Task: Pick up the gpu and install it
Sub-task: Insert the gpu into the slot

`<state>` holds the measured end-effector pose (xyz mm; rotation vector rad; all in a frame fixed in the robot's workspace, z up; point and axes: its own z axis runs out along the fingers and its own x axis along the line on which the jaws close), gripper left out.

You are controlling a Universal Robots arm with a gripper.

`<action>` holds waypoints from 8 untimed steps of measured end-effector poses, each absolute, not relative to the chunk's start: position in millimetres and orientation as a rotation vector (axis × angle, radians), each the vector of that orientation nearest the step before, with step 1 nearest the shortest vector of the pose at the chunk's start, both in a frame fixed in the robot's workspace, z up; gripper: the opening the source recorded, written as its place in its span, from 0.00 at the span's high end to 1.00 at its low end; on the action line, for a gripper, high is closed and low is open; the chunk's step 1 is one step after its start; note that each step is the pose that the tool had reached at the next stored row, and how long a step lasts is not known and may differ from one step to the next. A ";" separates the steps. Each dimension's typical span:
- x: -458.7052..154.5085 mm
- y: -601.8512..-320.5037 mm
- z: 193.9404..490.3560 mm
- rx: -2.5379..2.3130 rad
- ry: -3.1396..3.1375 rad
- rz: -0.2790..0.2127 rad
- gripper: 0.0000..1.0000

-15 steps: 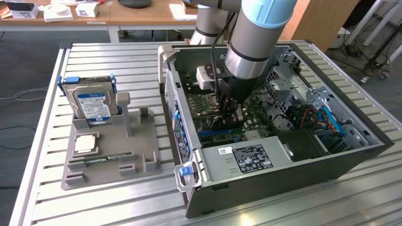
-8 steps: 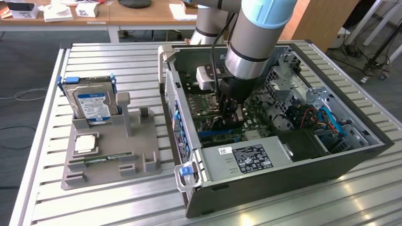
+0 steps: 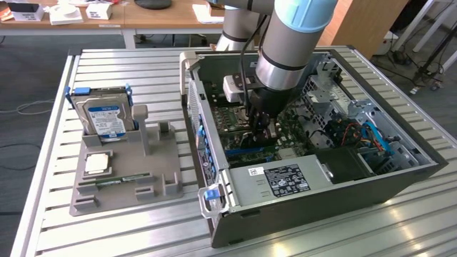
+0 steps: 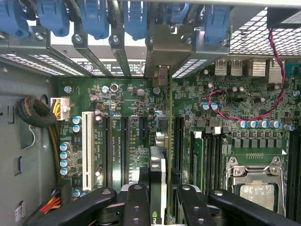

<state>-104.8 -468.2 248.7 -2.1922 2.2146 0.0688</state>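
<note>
Gripper [image 4: 157, 200] clamped on the gpu [image 4: 157, 165], held edge-on over the motherboard [image 4: 225, 108]; a card tilted or offset from its slot could jam or bend contacts.

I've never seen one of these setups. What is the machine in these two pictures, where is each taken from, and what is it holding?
The machine is a robot arm with a gripper at its end. One picture comes from a camera off the arm that sees the whole scene. The other comes from a camera on the arm's wrist, looking down past the fingers. On the slatted metal table lies an open computer case, and the arm reaches into it. At the exterior view's left sits a grey holder with a hard drive standing upright and a memory stick lying flat. In the wrist view the gripper clamps a thin graphics card, seen edge-on, over the green circuit board and its slots.
</note>
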 end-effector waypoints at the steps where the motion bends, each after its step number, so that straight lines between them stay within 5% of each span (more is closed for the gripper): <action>1: -104.8 -468.2 248.6 -2.192 2.215 0.069 0.73; 8: -104.8 -468.2 247.6 -2.191 2.216 0.069 0.73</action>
